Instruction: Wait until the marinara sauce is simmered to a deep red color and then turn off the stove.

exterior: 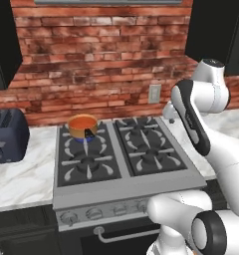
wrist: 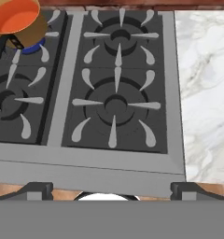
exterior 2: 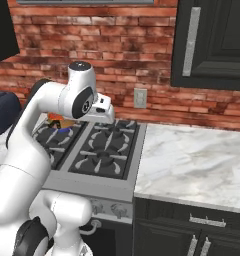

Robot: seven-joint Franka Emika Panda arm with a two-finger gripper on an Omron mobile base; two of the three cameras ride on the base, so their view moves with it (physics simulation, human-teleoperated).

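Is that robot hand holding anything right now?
No. The gripper is open and holds nothing, hovering above the stove, well away from the saucepan.

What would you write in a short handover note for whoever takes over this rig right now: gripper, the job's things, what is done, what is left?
Gripper: open, empty, hanging above the stove's right-hand burners.
Marinara sauce: in the saucepan on the back left burner, a blue flame under it; it looks orange, not deep red.
Knobs: in a row on the stove's front, untouched.
Done: nothing yet but waiting.
Left: watch the sauce until it goes deep red, then turn off its burner at the knob.
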